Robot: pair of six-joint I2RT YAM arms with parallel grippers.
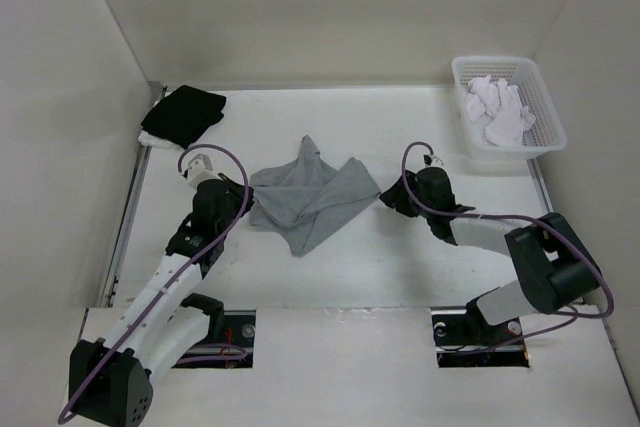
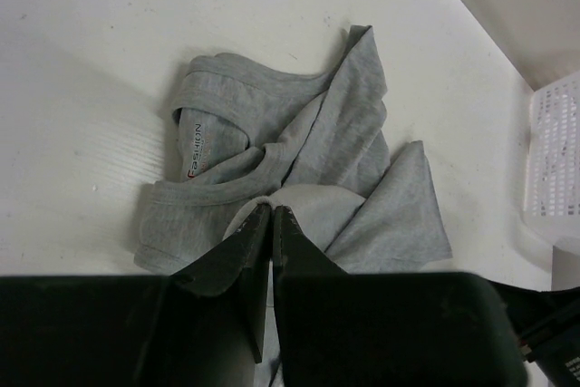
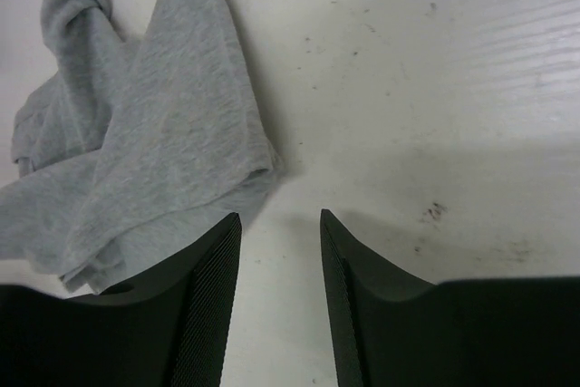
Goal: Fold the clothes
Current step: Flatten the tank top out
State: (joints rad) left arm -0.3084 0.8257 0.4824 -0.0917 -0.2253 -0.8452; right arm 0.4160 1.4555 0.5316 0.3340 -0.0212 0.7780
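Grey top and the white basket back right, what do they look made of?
The grey tank top: soft heathered knit, likely cotton jersey, matte; it drapes and creases, with bound edges. The basket: looks like moulded white plastic, with rigid open lattice walls.

Light grey tank top (image 1: 310,202), crumpled, half-folded.

Printed neck label (image 2: 194,148), at 9 o'clock on the grey tank top (image 2: 344,133): sideways dark lettering reading "Fashion", with a small red mark.
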